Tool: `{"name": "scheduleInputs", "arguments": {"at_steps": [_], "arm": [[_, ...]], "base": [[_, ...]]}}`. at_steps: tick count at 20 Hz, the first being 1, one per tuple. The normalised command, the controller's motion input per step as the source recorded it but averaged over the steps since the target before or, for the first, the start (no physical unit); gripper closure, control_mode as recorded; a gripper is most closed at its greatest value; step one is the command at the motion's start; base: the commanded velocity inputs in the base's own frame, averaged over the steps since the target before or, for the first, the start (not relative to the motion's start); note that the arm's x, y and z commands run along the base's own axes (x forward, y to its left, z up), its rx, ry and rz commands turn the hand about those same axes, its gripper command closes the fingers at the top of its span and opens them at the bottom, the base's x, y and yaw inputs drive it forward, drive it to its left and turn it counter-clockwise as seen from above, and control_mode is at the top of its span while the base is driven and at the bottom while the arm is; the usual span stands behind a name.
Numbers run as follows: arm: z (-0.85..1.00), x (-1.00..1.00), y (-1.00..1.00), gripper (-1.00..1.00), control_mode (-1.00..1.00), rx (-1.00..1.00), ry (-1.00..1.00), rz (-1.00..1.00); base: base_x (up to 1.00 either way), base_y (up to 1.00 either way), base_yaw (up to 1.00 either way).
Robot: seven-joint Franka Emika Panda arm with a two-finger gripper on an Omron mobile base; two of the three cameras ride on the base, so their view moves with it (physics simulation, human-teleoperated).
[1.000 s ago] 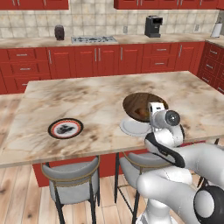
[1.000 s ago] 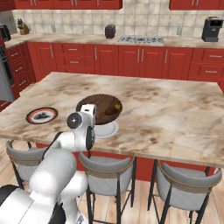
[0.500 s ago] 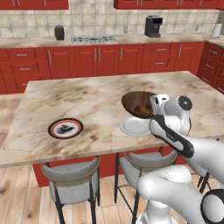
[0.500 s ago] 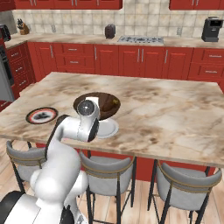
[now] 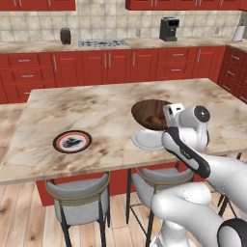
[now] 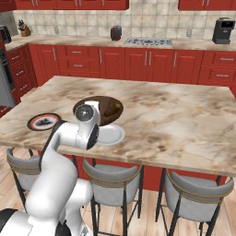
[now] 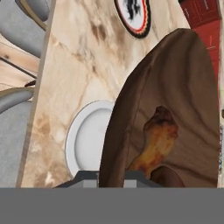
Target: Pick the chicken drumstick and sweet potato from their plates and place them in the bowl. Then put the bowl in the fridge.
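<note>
Since a second ago, the arm's wrist has been shifted only slightly in the left base view. The bowl (image 5: pixel 150 113) has been shifted slightly to the left in both base views.

The marbled island counter (image 5: pixel 96 111) spans the middle of both base views. Grey stools (image 5: pixel 79 202) are tucked under its near edge. Red cabinets (image 5: pixel 106 65) run along the upper part of the frame, and a cooktop (image 5: pixel 103 43), a dark jar (image 5: pixel 65 35) and a black coffee machine (image 5: pixel 169 29) stand on their worktop.

The white arm (image 5: pixel 193 159) rises from the lower right of the left base view, and its hand is set against the right side of the bowl. In the hand view the gripper (image 7: pixel 111 177) lies at the bottom centre. Its tips are barely seen on either side of the bowl's near rim, and it is clenched on that rim.

The dark brown bowl takes up the right half of the hand view. The pale plate (image 5: pixel 144 141) lies bare just below and left of it, partly overlapped by its edge. The black-rimmed plate (image 5: pixel 72 141) rests well apart at the left of the counter in the left base view and is cut off at the upper edge of the hand view.

The chicken drumstick (image 7: pixel 155 140) lies inside the bowl, at the lower right centre of the hand view. A dark rounded end (image 7: pixel 165 177) is seen just below it in the bowl; it may be the sweet potato, though too little is visible to tell.
</note>
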Motion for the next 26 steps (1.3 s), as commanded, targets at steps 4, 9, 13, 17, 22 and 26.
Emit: {"name": "scheduleInputs", "arguments": {"at_steps": [4,9,13,17,22,26], "arm": [[-0.02,-0.11,0.02,1.00,-1.00,0.00,-0.06,0.01],[0.00,0.00,0.00,1.00,-1.00,0.00,-0.01,0.00],[0.00,0.00,0.00,1.00,-1.00,0.00,0.00,0.00],[0.00,0.00,0.00,1.00,-1.00,0.00,0.00,0.00],[0.00,0.00,0.00,1.00,1.00,0.00,0.00,0.00],[0.00,0.00,0.00,1.00,1.00,0.00,0.00,0.00]], "base": [[0.00,0.00,0.00],[0.00,0.00,0.00],[0.00,0.00,0.00],[0.00,0.00,0.00],[0.00,0.00,0.00],[0.00,0.00,0.00]]}}
